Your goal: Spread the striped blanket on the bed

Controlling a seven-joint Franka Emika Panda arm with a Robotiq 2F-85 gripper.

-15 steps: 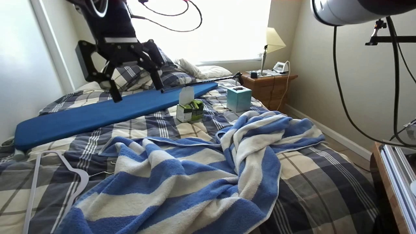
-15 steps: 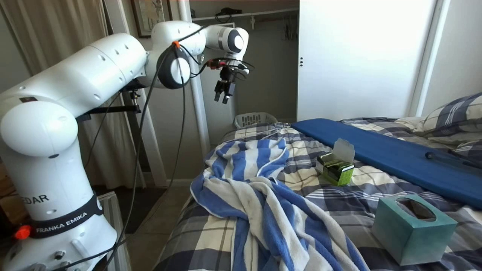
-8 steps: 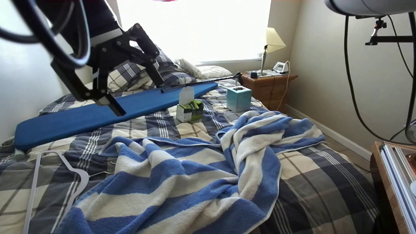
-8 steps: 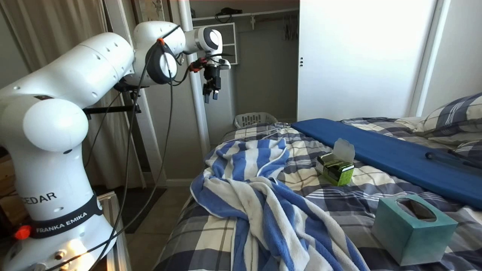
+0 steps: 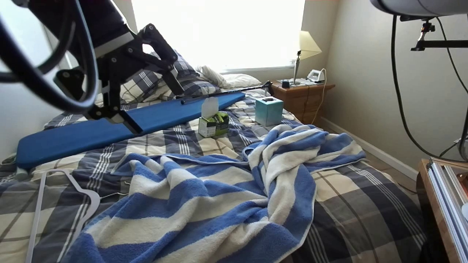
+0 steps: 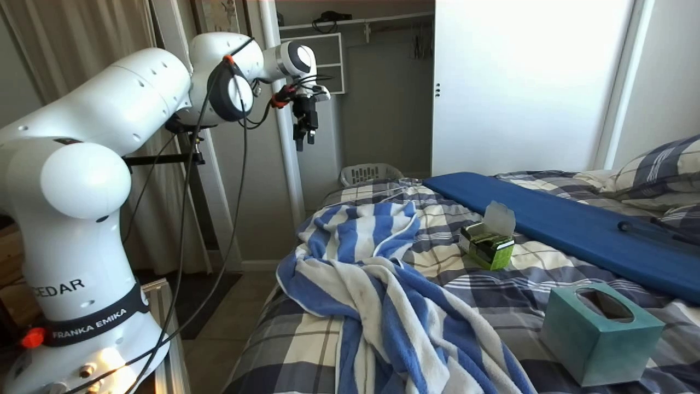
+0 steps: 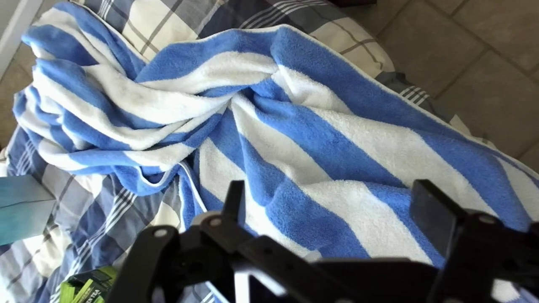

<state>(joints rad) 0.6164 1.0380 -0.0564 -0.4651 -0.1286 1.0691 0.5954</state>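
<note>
Wrist view: blanket [image 7: 290, 143] below pincer [image 7: 328, 187].

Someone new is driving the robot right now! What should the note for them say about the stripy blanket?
The claw: open, holding nothing, up in the air and not touching the blanket.
Where things are: the striped blanket lies on the bed, rumpled, bunched into a twist toward the tissue box.
Done: the blanket is on the bed and partly opened out.
Left: undo the twist and flatten the folds. I'd probably grab the bunched part first.
Be careful: the tissue box, tea box and hanger are on the bed too, so a big pull might bump them.
</note>
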